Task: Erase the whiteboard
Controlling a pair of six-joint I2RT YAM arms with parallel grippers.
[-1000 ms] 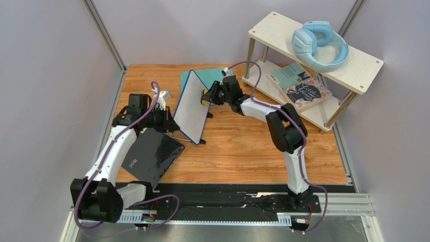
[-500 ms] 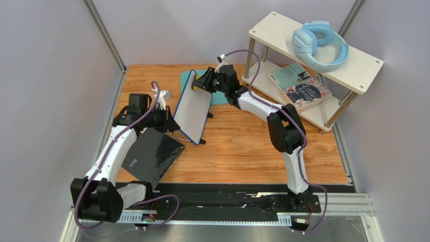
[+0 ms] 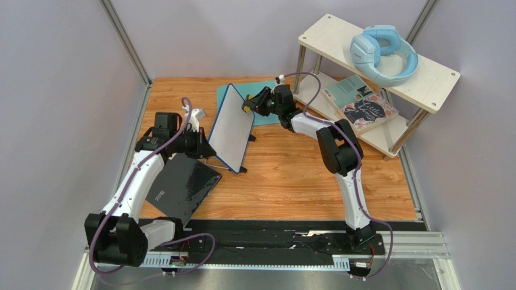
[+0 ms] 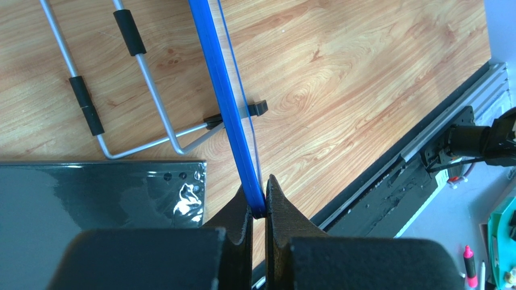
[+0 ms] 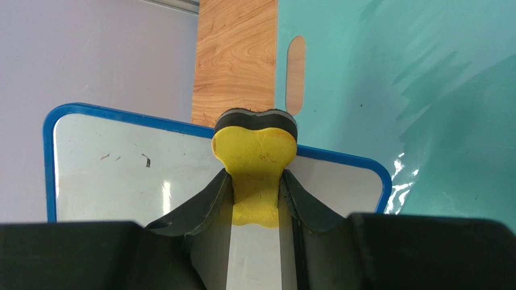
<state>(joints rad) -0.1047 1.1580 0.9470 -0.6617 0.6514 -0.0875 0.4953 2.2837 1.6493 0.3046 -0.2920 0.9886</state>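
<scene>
The whiteboard (image 3: 231, 132), white with a thin blue frame, stands tilted on the wood table left of centre. In the right wrist view its face (image 5: 127, 175) shows only a few small dark marks near the top left. My left gripper (image 3: 198, 142) is shut on the board's blue frame edge (image 4: 225, 103). My right gripper (image 3: 249, 106) is shut on a yellow eraser with a black pad (image 5: 254, 145), held at the board's top edge.
A teal mat with a handle slot (image 5: 393, 90) lies behind the board. A glossy black slab (image 3: 181, 188) lies at the front left. A wire stand (image 4: 115, 90) lies by the board's foot. A two-tier shelf (image 3: 375, 66) with headphones and books stands at the back right.
My right gripper with the eraser went from the board's right side to its top left corner, then back right along the top edge. The left arm and board held still.
</scene>
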